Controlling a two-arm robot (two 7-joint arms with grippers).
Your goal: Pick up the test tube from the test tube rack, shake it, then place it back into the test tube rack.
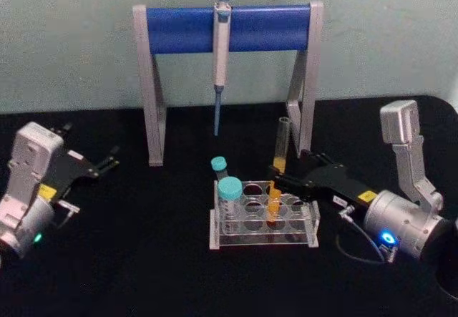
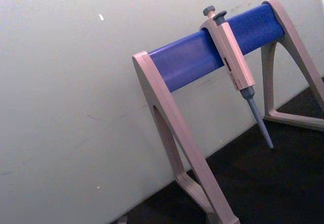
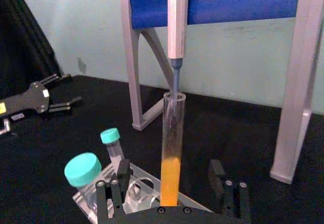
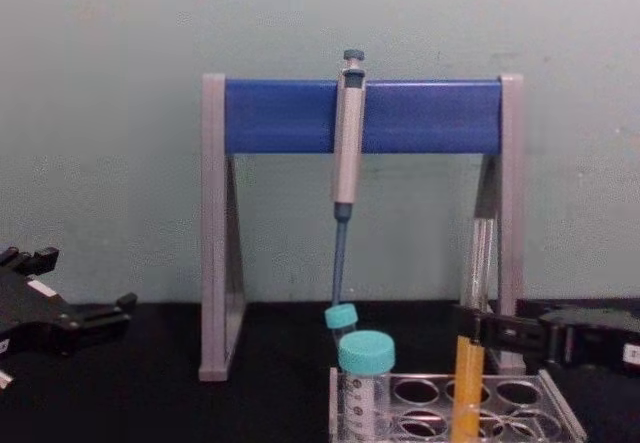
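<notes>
Now, your right end effector (image 1: 278,177) straddles the test tube (image 1: 275,206), which stands in a hole toward the right side of the test tube rack (image 1: 263,243) on the black tabletop (image 1: 143,260). The tube's long axis runs near vertical with a slight lean. Orange liquid fills its lower part, and clear glass rises above the fingers (image 3: 117,186). In the right wrist view those fingers sit spread, with a gap on each side of the glass, so nothing is gripped yet. The arm reaches in low from the right, level with the top of the liquid. By my reading you need only close, then lift straight along the tube's axis, minding the teal-capped tubes (image 1: 230,188) just beside. Your left end effector (image 1: 106,161) rests spread open, well apart on the left.
</notes>
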